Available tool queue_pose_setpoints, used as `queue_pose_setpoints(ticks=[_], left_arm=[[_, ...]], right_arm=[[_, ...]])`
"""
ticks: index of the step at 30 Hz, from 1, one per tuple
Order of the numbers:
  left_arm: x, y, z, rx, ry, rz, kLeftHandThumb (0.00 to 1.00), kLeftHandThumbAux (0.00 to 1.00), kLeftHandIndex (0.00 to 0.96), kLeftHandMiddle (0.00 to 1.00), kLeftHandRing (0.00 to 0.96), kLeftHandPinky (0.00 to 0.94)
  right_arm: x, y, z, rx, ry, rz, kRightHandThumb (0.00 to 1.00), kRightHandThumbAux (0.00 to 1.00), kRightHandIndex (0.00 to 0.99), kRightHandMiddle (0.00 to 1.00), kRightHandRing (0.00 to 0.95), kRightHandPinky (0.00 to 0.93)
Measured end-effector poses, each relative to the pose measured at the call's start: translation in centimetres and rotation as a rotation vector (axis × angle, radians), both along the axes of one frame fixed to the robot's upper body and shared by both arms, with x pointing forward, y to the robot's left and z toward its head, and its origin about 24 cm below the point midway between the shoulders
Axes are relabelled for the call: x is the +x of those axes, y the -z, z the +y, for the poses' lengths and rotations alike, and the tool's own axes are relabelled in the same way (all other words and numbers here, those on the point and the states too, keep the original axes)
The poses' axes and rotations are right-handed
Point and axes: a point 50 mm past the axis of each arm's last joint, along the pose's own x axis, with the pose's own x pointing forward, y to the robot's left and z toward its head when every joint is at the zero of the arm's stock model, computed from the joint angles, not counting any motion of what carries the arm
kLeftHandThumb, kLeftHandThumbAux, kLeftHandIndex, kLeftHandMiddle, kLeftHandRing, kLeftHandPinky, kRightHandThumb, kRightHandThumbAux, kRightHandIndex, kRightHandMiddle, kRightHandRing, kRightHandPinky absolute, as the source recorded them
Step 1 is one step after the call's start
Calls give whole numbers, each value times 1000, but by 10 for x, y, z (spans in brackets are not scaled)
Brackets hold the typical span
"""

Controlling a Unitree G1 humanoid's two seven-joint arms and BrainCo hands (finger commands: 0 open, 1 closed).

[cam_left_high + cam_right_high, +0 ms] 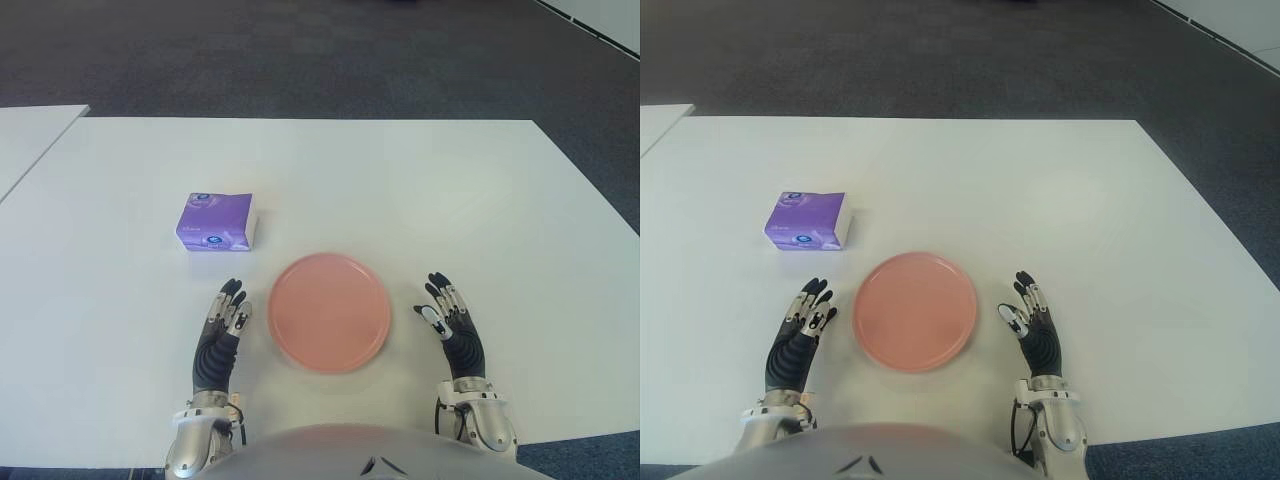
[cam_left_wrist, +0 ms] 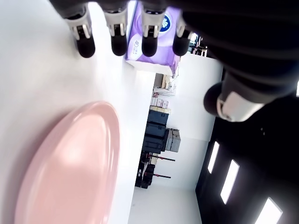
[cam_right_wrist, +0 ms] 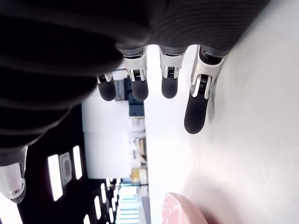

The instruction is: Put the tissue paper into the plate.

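Tissue pack (image 1: 216, 222) sat left of desk (image 1: 420, 190) middle | plate (image 1: 330, 312) near front edge | left robot hand (image 1: 222, 325) spread, empty; should grab pack's sides | right robot hand (image 1: 450, 322) spread, empty

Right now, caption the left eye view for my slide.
Open left hand and right hand flank the pink plate; purple tissue pack waits beyond.

left hand (image 1: 222, 325), right hand (image 1: 450, 322), fingers extended
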Motion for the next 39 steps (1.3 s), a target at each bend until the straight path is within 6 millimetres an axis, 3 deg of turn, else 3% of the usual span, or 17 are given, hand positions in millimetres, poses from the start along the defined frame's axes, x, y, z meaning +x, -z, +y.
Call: queue_pose_setpoints(ticks=[22, 28, 33, 39], left_arm=[[1, -1, 2, 46, 18, -35, 46, 520, 0, 0, 0, 0], [2, -8, 4, 305, -18, -55, 143, 543, 0, 0, 0, 25], [10, -13, 12, 552, -55, -93, 273, 424, 1, 38, 23, 10], [31, -20, 34, 921, -108, -187, 325, 377, 8, 54, 28, 1]], right_arm=[[0, 0, 0, -6, -6, 0, 14, 496, 0, 0, 0, 0], [2, -2, 0, -7, -6, -14, 23, 493, 0, 0, 0, 0], [4, -3, 0, -7, -5, -21, 29, 510, 0, 0, 0, 0], [5, -3, 1, -4, 0, -27, 37, 510, 0, 0, 0, 0]])
